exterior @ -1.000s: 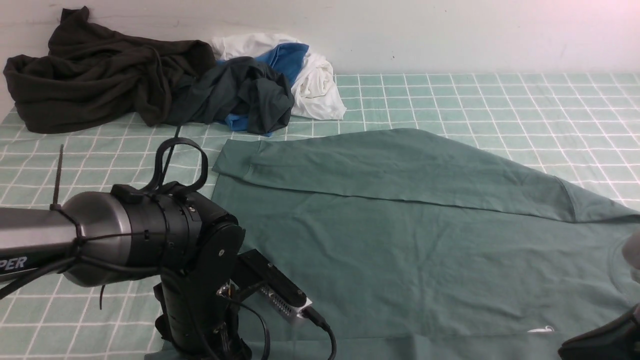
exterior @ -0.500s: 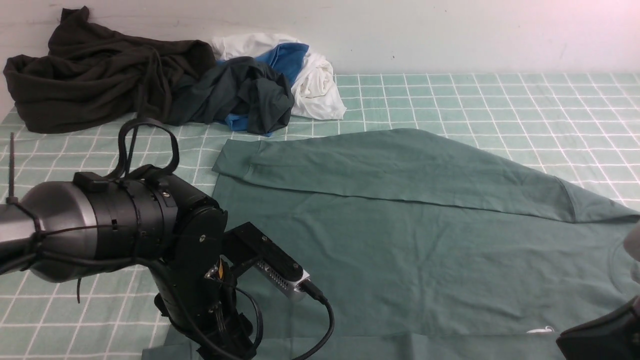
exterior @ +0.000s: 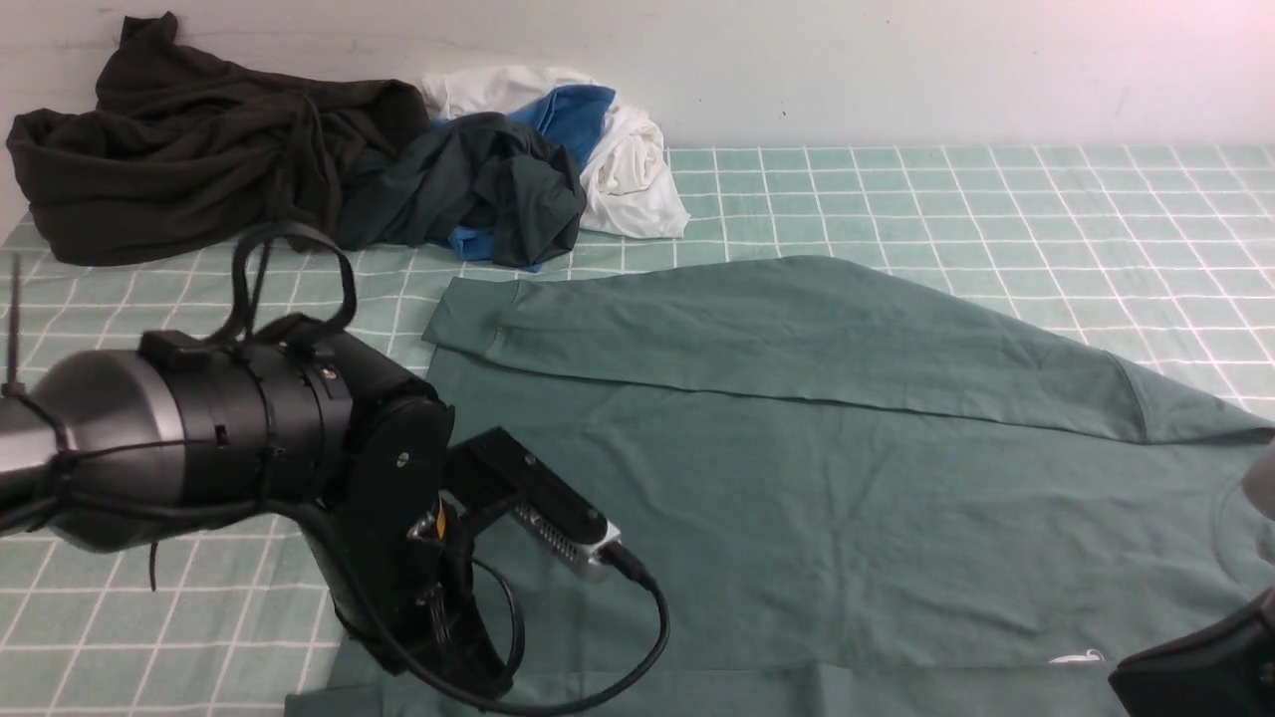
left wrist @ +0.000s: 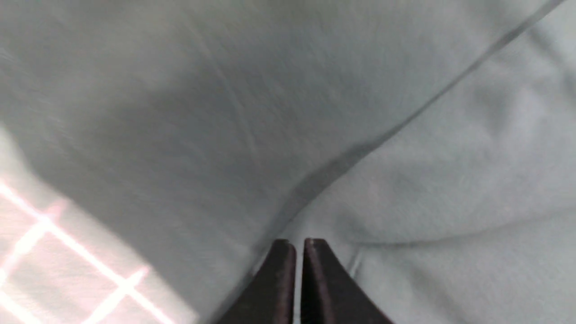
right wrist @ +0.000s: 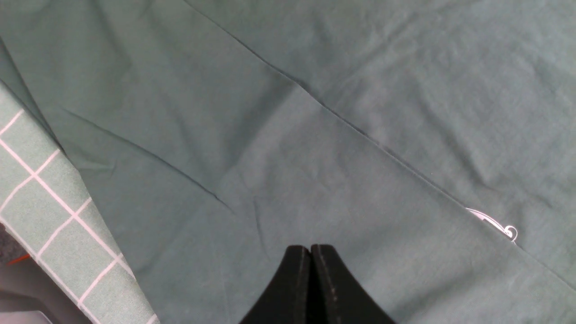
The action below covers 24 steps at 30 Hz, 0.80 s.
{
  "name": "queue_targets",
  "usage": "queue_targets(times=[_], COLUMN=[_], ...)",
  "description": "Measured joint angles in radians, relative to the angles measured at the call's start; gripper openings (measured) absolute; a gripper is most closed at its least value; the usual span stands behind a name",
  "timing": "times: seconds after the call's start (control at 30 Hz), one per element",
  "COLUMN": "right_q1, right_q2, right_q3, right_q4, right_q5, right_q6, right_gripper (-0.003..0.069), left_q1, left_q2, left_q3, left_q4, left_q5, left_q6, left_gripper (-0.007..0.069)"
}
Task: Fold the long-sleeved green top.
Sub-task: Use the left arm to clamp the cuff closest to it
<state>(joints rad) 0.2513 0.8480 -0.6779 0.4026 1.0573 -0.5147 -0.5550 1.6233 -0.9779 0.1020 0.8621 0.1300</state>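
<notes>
Sage-green cotton jersey long-sleeved top [exterior: 797,478]: lying spread flat on the pale-green checked tablecloth [exterior: 996,199], one sleeve lying across its far side. Left gripper [left wrist: 299,252]: clenching at the top's near left edge; whether it is catching cloth, you cannot tell. Right gripper [right wrist: 310,256]: clenched, holding nothing. Be confirming the pinch while lifting slowly.

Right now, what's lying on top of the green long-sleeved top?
Its own sleeve is folded across the far side of the green long-sleeved top, cuff toward the robot's left. The left arm hides the near left corner, so anything there can't be seen.
</notes>
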Motion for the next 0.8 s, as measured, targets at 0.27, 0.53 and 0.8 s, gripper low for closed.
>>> queue_targets(times=[0.27, 0.53, 0.8], right_q1=[0.000, 0.000, 0.000], right_q2=[0.025, 0.061, 0.061], right_q3=[0.000, 0.000, 0.000], right_q4=[-0.110, -0.135, -0.135], right_q5=[-0.047, -0.049, -0.083], right_q6=[0.136, 0.164, 0.166], right_gripper=[-0.0014, -0.0014, -0.0014], left_q1=[0.000, 0.000, 0.009], left_q2=[-0.009, 0.058, 0.097], left_q3=[-0.193, -0.078, 0.013], left_q4=[0.070, 0.057, 0.021], left_q5=[0.143, 0.145, -0.001], left_q6=[0.001, 0.037, 0.043], left_gripper=[0.0000, 0.0116, 0.0386])
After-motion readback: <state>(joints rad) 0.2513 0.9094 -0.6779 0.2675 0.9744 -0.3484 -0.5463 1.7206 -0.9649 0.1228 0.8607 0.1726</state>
